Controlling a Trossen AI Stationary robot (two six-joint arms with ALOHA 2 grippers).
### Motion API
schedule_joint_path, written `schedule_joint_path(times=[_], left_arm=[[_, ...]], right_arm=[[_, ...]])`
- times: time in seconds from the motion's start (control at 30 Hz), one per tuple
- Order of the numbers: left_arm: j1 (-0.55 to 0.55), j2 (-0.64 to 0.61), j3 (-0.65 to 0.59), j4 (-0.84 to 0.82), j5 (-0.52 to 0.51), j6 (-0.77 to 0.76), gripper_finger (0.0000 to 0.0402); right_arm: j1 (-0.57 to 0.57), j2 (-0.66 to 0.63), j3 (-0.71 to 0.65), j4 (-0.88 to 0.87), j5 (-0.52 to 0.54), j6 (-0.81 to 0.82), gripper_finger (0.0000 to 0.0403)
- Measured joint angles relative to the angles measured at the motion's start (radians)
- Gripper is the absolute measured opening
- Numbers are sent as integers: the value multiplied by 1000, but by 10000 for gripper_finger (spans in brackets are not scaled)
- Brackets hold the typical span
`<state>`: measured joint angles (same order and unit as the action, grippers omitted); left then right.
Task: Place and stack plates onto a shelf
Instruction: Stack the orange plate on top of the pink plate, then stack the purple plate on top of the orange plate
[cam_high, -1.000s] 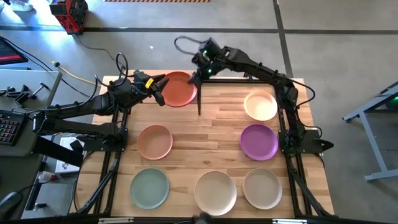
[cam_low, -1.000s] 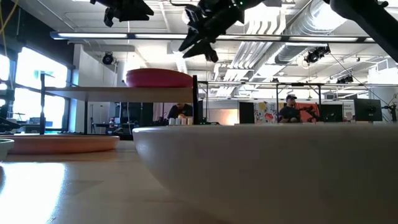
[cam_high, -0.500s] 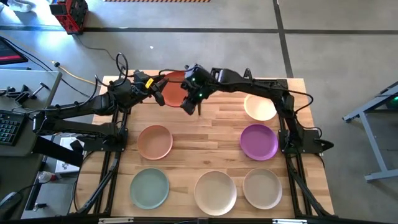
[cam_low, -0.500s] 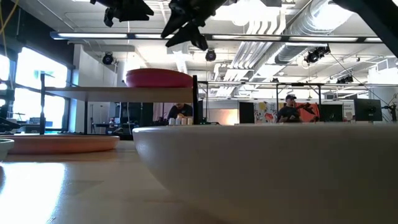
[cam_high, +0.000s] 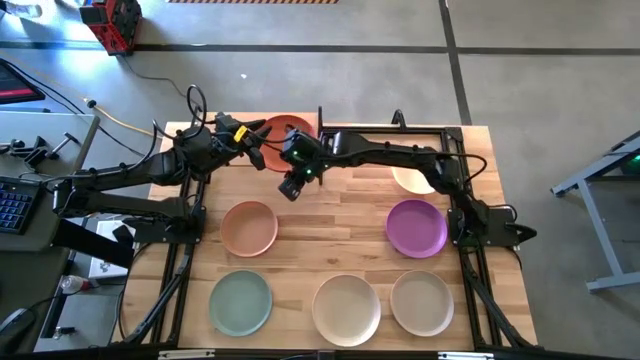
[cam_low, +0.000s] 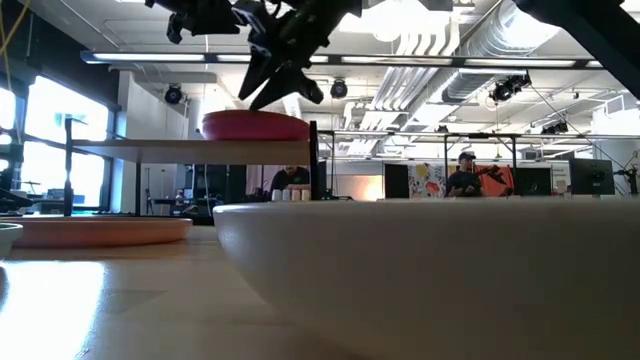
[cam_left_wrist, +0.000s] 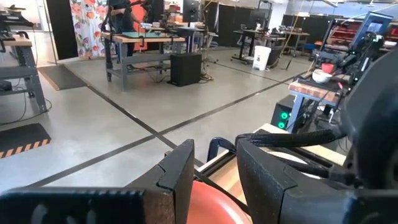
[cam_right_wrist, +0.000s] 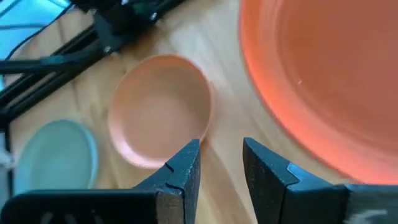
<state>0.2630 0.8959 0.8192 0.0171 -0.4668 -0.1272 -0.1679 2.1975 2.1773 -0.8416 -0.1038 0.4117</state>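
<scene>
**Plates and shelf: stock, pincers, risks**

- Shelf (cam_low: 190, 150): light-wood board on black posts at the desk's (cam_high: 340, 205) far edge. I count 1 orange plate (cam_high: 283, 133) on it; from the low view it reads reddish.
- Desk stock, 6 plates: peach plate (cam_high: 249, 227), mint plate (cam_high: 240, 302), cream plate (cam_high: 346, 308), beige plate (cam_high: 421, 301), purple plate (cam_high: 416, 228), and 1 pale plate (cam_high: 412, 180) partly under my right arm.
- Right pincer (cam_right_wrist: 221, 158): fingers parted, holding nothing, over bare desk between the shelf's front edge and the peach plate.
- Left pincer (cam_left_wrist: 214, 165): fingers parted, empty, beside the orange plate at the shelf.
- Risks, my judgement: both pincers crowd the shelf, so the arms could clash. A shallow rim could slip from the fingers. A plate set off-centre could slide off the stack.
</scene>
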Motion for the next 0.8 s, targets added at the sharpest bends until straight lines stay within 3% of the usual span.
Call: schedule_joint_path(times=[0.23, 0.57, 0.8], left_arm=[[0, 0, 0, 2, 0, 0, 110], [0, 0, 0, 2, 0, 0, 110], [0, 0, 0, -19, 4, 0, 110]], right_arm=[[-14, 6, 0, 15, 61, 18, 101], [-60, 6, 0, 17, 69, 26, 101], [-68, 0, 0, 3, -73, 36, 101]])
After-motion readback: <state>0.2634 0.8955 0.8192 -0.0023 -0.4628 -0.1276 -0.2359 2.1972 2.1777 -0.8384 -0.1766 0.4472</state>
